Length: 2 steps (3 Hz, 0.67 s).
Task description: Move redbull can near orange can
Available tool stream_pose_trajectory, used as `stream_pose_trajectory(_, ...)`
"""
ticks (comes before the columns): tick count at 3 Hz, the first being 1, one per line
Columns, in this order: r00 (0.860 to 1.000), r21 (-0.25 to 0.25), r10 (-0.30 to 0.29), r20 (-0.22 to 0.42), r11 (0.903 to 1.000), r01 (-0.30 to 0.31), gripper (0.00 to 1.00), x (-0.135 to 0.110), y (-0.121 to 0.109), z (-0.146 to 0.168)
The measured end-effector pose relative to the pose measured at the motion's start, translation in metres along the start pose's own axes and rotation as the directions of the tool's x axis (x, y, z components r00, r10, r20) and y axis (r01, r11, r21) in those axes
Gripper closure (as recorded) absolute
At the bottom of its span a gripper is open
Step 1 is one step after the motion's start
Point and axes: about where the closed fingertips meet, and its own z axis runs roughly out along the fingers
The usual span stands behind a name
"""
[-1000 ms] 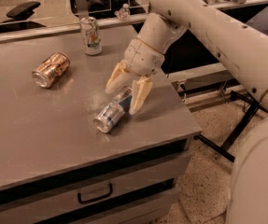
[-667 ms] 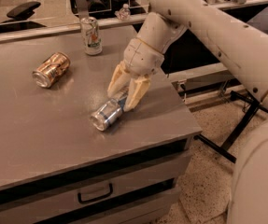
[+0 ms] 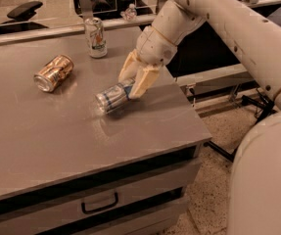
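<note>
At mid-table, right of centre: the redbull can [image 3: 111, 98] is on its side, one round end turned toward the front-left corner.
Can and gripper: the gripper [image 3: 128, 88] sits at the can's rear-right end, with the rest of the can sticking out from it toward the front-left.
Gripper state: clamped on the redbull can, with one pale finger on the far side of the can and the other [image 3: 142, 82] on its near side.
Contact with the top: whether the can rests on the table [image 3: 57, 136] or is held just clear of it cannot be told; a faint reflection lies under it.
Arm: the white arm [image 3: 218, 18] comes down from the upper right, its wrist above the can.
Orange can: the orange can [image 3: 54, 73] lies on its side at the left of the table, well apart from the redbull can, its silver end facing front-left.
White can: the white can [image 3: 95, 37] stands upright near the back edge, behind and between the two others.
Count of cans: three, one silver-blue, one orange, one white.
Count of grippers: one, with two fingers.
Beyond the back edge: one small clear bottle [image 3: 129, 12].
Below the top: two drawers, the upper with one dark handle [image 3: 99, 204].
</note>
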Motion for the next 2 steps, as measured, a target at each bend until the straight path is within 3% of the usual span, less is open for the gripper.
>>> stream_pose_trajectory(1, 0.983, 0.086, 0.175, -0.054, 0.9817, -0.17, 1.0, 0.025, -0.033, -0.015)
stream_pose_trajectory(2, 0.947, 0.175, 0.315, -0.066, 0.9376, -0.3, 1.0, 0.038, -0.074, -0.021)
